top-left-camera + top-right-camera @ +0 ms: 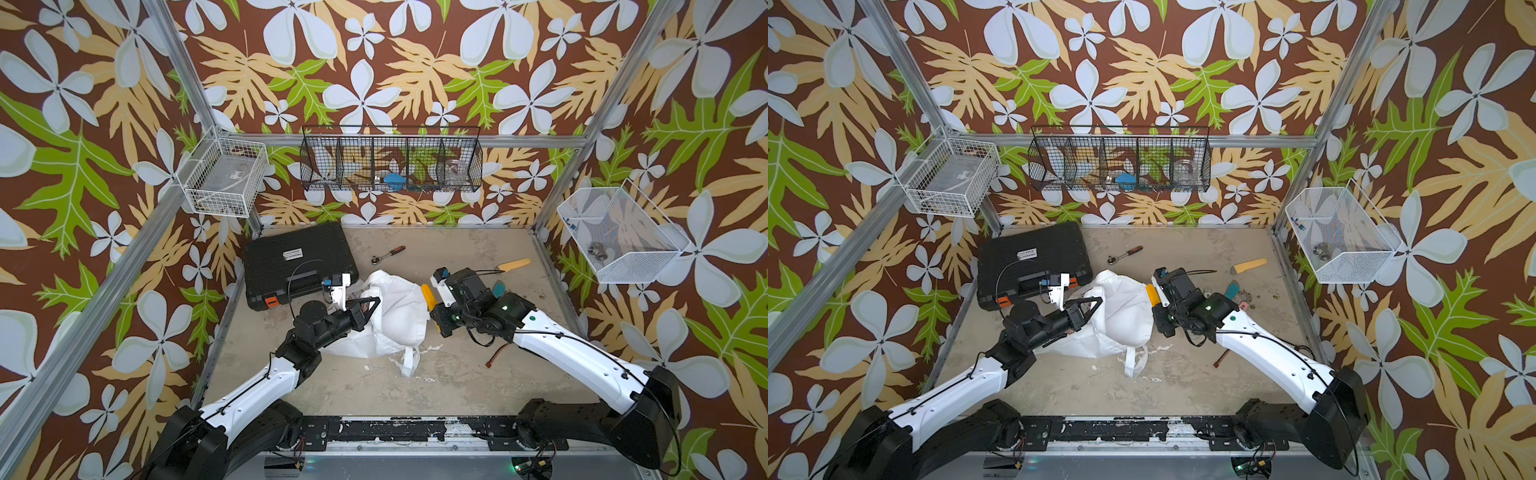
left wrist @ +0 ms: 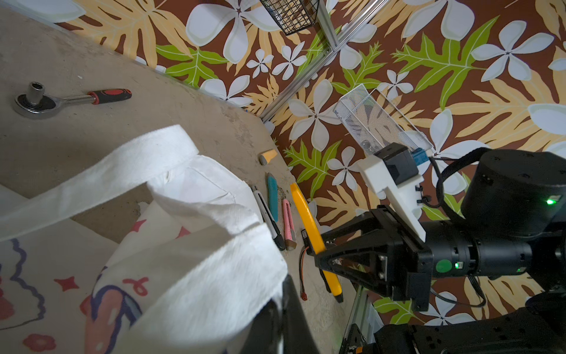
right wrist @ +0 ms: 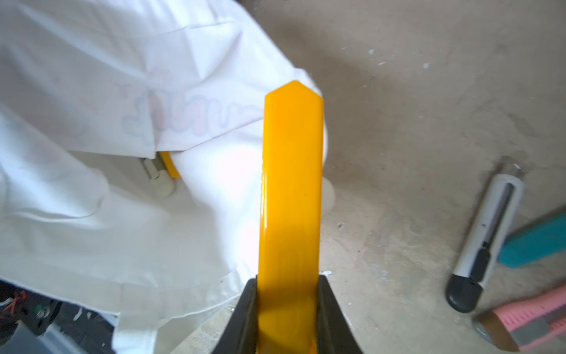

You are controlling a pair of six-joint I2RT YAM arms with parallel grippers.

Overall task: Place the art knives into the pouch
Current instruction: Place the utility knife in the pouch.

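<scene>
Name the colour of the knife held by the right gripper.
Bright yellow; the knife shows best in the right wrist view.

We count five art knives: one yellow art knife (image 3: pixel 291 184), one teal knife (image 2: pixel 272 196), one pink knife (image 2: pixel 288 220), one white-and-black knife (image 2: pixel 266 214) and one pale orange knife (image 1: pixel 515 263). We see one pouch (image 1: pixel 399 316), one ratchet wrench (image 1: pixel 388 254), one black case (image 1: pixel 299 257) and one thin brown cable (image 1: pixel 498 353). We count three baskets: one white wire basket (image 1: pixel 220 199), one black wire basket (image 1: pixel 390 174) and one white mesh basket (image 1: pixel 636 266).
</scene>
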